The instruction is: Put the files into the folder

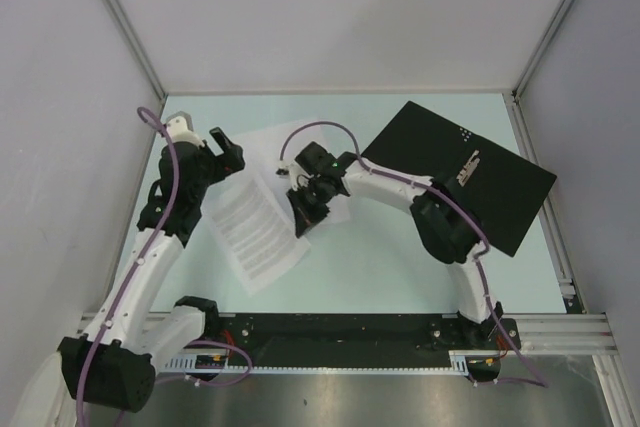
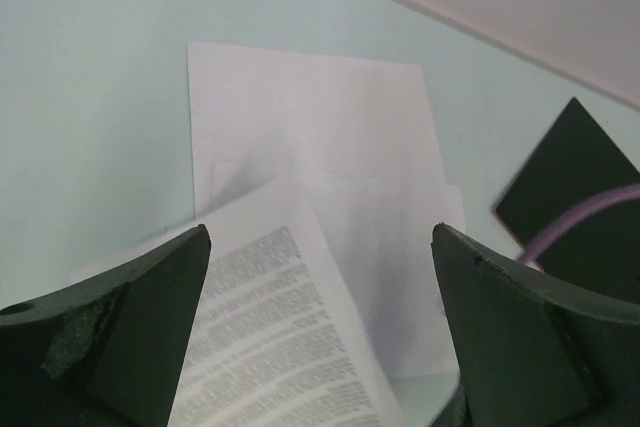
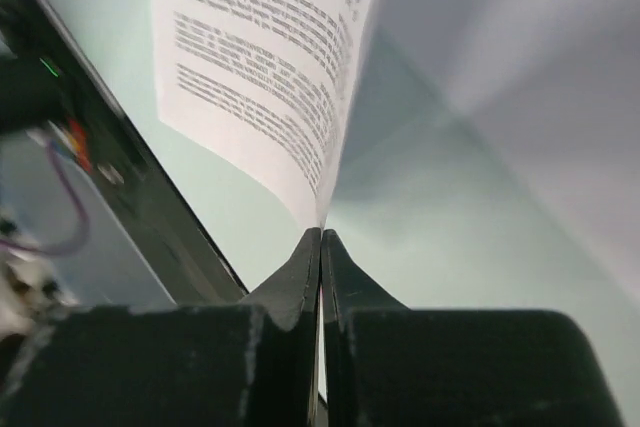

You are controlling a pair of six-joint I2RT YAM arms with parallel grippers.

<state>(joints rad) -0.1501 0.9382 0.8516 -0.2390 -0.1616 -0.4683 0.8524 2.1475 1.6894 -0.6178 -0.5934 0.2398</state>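
White printed sheet (image 1: 252, 232) had its right edge clamped tight in the right gripper (image 3: 321, 238) and curled up off the table (image 1: 380, 262). The left gripper (image 2: 320, 239) hung wide apart, grasping nothing, by the blank sheets' (image 2: 310, 117) left edge. The folder (image 1: 505, 187) lay open far right, with bare table between.

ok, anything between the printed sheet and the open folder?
Yes, the blank sheets. The right claw is shut on the edge of the printed sheet; that arm's own forearm spans the table toward the folder.

Both arms extended, left gripper (image 2: 320, 237) spread wide — right gripper (image 3: 321, 232) pinched on printed sheet (image 3: 260, 57)
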